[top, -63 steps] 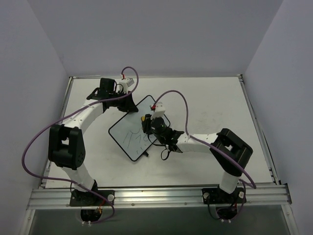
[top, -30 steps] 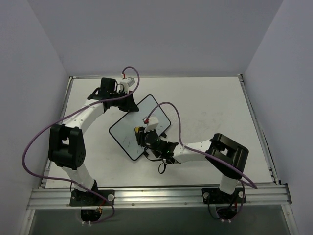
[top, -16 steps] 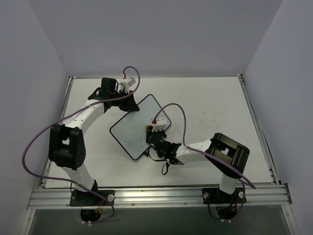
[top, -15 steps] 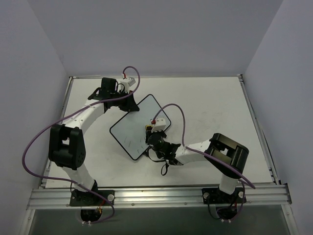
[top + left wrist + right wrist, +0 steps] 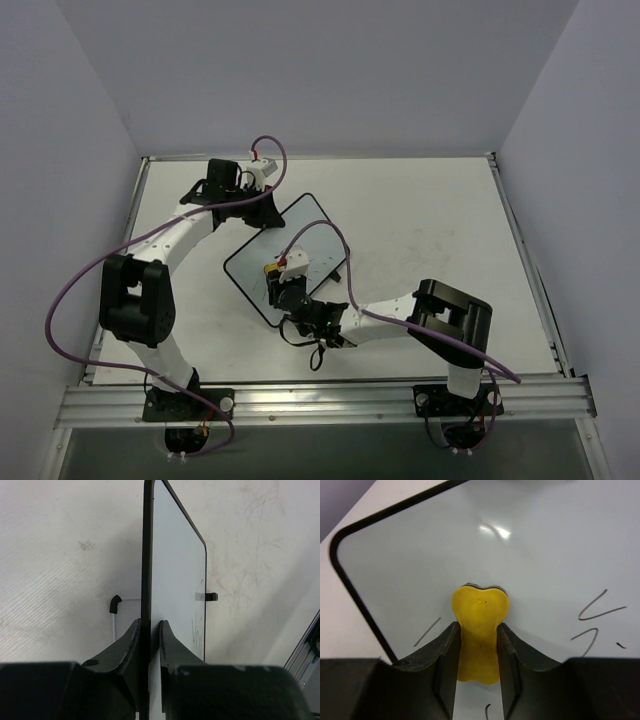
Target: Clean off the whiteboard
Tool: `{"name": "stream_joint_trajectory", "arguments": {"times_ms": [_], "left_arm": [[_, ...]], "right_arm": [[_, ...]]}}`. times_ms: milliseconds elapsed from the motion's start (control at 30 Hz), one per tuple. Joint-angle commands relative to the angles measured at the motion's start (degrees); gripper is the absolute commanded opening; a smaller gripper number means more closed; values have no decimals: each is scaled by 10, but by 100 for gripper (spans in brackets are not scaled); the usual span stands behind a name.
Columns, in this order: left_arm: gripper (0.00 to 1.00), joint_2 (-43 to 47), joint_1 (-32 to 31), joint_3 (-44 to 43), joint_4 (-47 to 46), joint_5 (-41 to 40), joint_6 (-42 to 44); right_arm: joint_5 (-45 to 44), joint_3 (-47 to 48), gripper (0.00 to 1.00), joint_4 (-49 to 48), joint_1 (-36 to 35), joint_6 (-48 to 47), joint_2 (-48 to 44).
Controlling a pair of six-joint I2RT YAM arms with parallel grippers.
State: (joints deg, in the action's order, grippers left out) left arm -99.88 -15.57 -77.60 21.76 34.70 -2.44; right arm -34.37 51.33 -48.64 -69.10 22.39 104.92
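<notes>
Overhead, two wrist close-ups on whiteboard (image 5: 300, 232)

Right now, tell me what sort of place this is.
Probably a robot test cell: a left arm and a right arm mounted on a metal rail, a white table, and plain walls closing it in.

Small whiteboard, mostly clean

The whiteboard (image 5: 305, 232) is a white rectangle with rounded corners, a thin black frame and little black feet. It sits turned diagonally on the table (image 5: 450, 220), a bit left of centre, with just a few thin dark marker strokes toward its near end.
</notes>
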Motion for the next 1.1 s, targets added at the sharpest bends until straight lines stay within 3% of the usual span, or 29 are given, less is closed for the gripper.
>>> {"name": "stream_joint_trajectory", "arguments": {"times_ms": [0, 433, 1067], "left_arm": [[2, -12, -26, 3, 28, -44, 23], [2, -15, -28, 1, 30, -46, 23], [2, -21, -30, -2, 32, -47, 23]], "right_arm": [[65, 38, 0, 7, -19, -3, 22], [86, 90, 0, 40, -32, -23, 56], [48, -54, 0, 8, -27, 16, 29]]}}
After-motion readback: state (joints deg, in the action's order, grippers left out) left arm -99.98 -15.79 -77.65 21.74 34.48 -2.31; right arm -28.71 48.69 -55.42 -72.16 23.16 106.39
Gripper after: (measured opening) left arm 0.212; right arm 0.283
